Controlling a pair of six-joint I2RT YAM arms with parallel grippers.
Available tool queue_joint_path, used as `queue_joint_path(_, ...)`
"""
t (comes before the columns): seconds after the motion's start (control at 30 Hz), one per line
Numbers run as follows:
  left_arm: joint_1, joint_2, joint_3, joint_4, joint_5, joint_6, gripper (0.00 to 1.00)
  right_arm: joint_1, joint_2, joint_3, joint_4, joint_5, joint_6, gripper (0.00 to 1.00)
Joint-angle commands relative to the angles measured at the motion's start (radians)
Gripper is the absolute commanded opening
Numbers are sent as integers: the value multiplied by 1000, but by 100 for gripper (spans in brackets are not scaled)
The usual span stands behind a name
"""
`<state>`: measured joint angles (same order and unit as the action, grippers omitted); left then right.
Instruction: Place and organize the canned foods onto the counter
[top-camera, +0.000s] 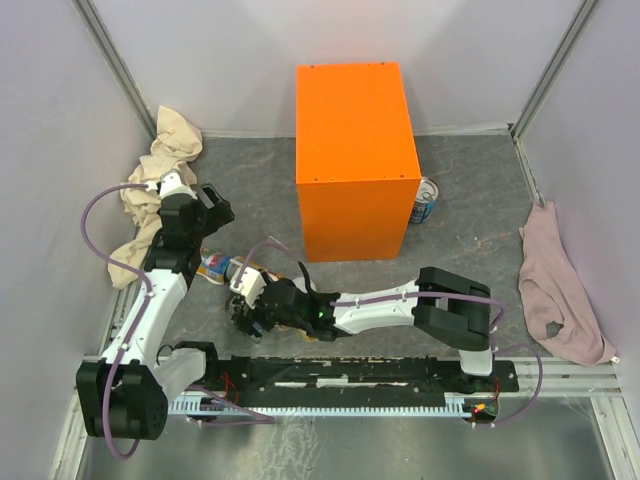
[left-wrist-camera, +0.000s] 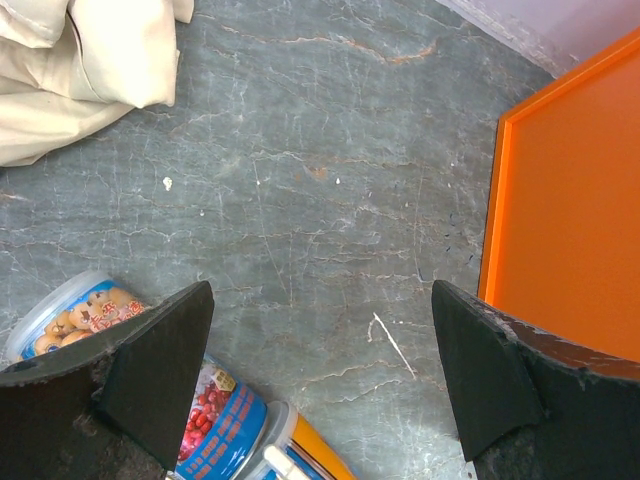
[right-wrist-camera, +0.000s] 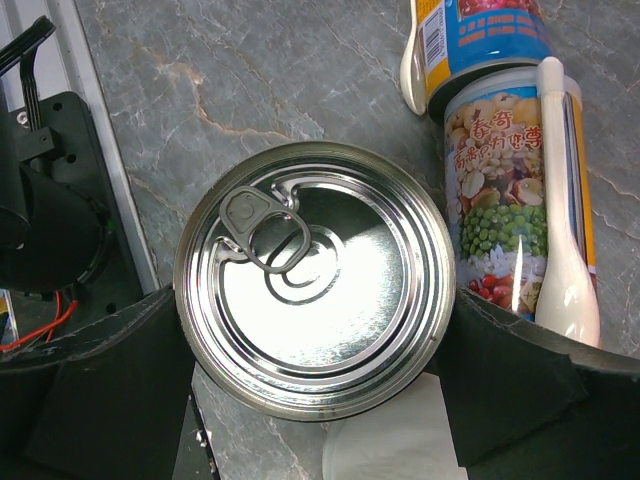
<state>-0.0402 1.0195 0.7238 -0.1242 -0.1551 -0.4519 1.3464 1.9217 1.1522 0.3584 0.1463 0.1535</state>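
The orange counter (top-camera: 355, 160) stands at the back middle; its edge shows in the left wrist view (left-wrist-camera: 570, 230). One blue-labelled tin (top-camera: 424, 200) stands by its right side. Several cans lie in a cluster (top-camera: 218, 266) at front left. My right gripper (top-camera: 262, 305) is shut on a silver-topped tin (right-wrist-camera: 315, 280), a finger against each side. Beside it lie a colourful can with a white spoon (right-wrist-camera: 515, 190) and a blue can (right-wrist-camera: 480, 40). My left gripper (left-wrist-camera: 320, 290) is open and empty above bare floor, with a can (left-wrist-camera: 70, 315) with nuts and red beans on its label at its left finger.
A beige cloth (top-camera: 160, 170) lies at the back left and shows in the left wrist view (left-wrist-camera: 80, 70). A pink cloth (top-camera: 555, 285) lies at the right. The black rail (top-camera: 350, 385) runs along the near edge. A white lid (right-wrist-camera: 390, 440) shows under the held tin.
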Motion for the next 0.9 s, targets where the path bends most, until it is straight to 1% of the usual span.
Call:
queue_joint_path(0.0,6,-22,-3,45,-12,-6,96,9,-87,-12,71,-13,-20,1)
queue_joint_path(0.87,6,-27,-5,50,-19,-2,96,40,-208,-39,95,-10,-63,1)
